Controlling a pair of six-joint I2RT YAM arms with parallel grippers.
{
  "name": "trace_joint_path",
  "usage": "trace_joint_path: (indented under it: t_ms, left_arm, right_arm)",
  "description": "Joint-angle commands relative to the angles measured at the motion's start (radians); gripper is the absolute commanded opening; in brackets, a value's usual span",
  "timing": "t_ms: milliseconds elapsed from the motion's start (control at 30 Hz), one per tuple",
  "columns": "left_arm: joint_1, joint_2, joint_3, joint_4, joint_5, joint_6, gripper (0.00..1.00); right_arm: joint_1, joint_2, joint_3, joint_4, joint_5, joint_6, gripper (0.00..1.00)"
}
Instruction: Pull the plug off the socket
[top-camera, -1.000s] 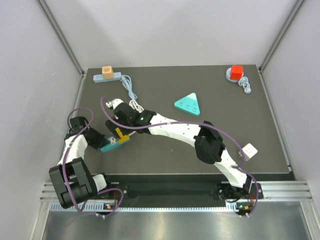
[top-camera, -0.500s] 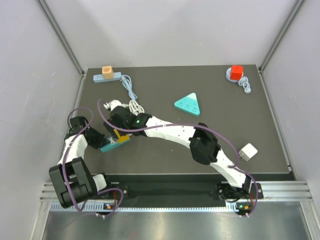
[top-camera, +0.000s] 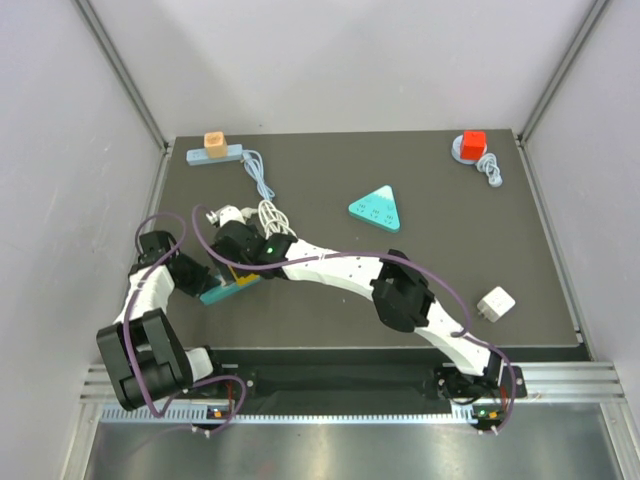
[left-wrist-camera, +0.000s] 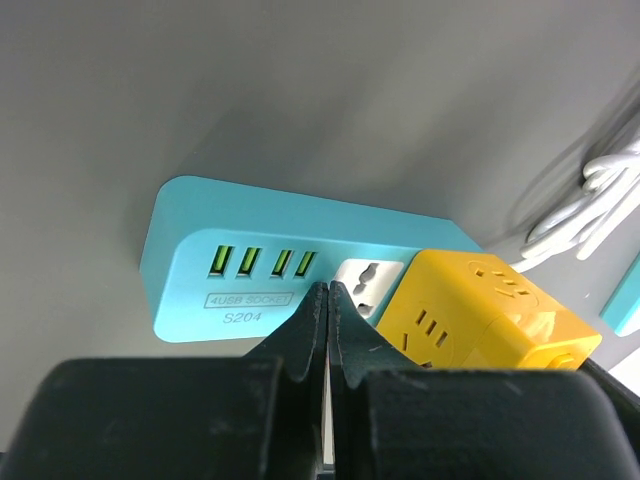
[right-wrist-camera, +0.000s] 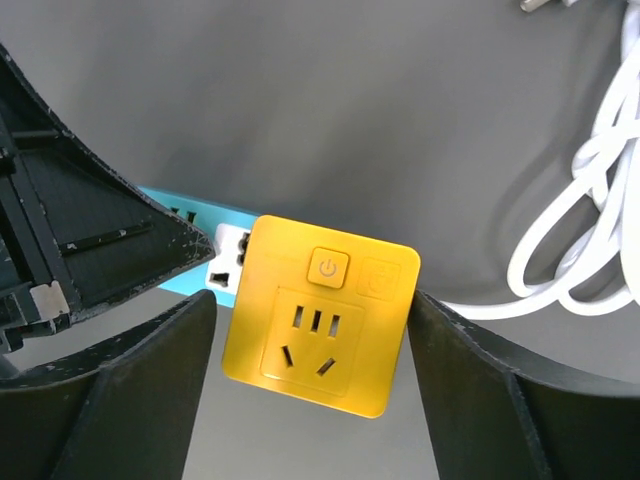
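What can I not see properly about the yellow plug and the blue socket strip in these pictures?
- Left wrist view: the yellow plug covers the right end of the socket strip.
- Right wrist view: the plug's own body hides its pins. Whether the right gripper touches its sides is unclear.
- Top view: the right arm covers nearly all of the plug.

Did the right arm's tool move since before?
Yes. The right tool moved down a little over the yellow plug.

The right hand (right-wrist-camera: 312, 345) is sliding over the yellow plug (right-wrist-camera: 318, 320). Its fingers (right-wrist-camera: 150, 390) are narrowing on either side of it.
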Motion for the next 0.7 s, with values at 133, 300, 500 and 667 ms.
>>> trace_joint_path:
  t_ms: [133, 300, 500, 667]
  left_arm:
    - [0.007, 0.05, -0.011, -0.032, -0.068, 0.029, 0.0]
    - [0.006, 0.046, -0.014, -0.03, -0.068, 0.028, 0.0]
    - [0.007, 0.041, -0.014, -0.03, -0.083, 0.023, 0.0]
    - [0.007, 0.041, -0.018, -0.039, -0.099, 0.014, 0.0]
  right_arm:
    - [0.023, 0.029, 0.077, 0.016, 0.062, 0.057, 0.74]
    - [0.025, 0.037, 0.081, 0.002, 0.078, 0.061, 0.76]
    - [0.028, 0.051, 0.098, -0.01, 0.101, 0.058, 0.75]
    - [0.029, 0.071, 0.135, -0.022, 0.116, 0.058, 0.58]
